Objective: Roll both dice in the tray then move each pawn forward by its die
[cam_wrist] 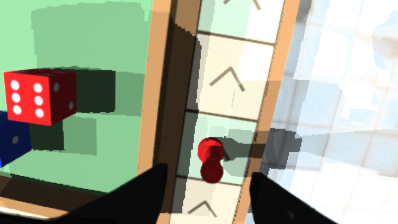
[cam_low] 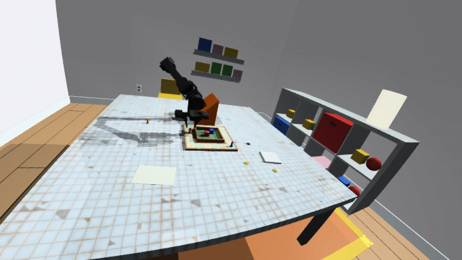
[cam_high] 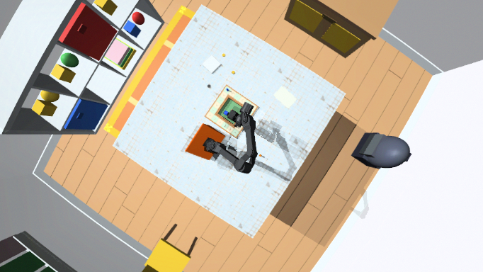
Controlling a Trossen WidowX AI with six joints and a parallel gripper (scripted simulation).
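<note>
The end effector (cam_wrist: 205, 192) is poised low over the right-hand track of the game board (cam_wrist: 235, 85), its two dark fingers partly open, one on each side of the red pawn (cam_wrist: 211, 159) with a visible gap on both sides; nothing is gripped. The red pawn stands upright on a pale green square between two arrow-marked squares. To its left, beyond the wooden rim, the green-floored tray (cam_wrist: 125, 60) holds both dice: the red die (cam_wrist: 35, 97) shows six pips on its upper face, and the blue die (cam_wrist: 12, 142) lies touching or just beside it at the frame edge, its top face not readable. In the exterior view the blue pawn (cam_low: 232, 144) stands at the board's near corner, well apart from the arm (cam_low: 184, 86). The board lies on the tiled bench (cam_low: 152, 203), next to the orange block (cam_low: 211, 108).
</note>
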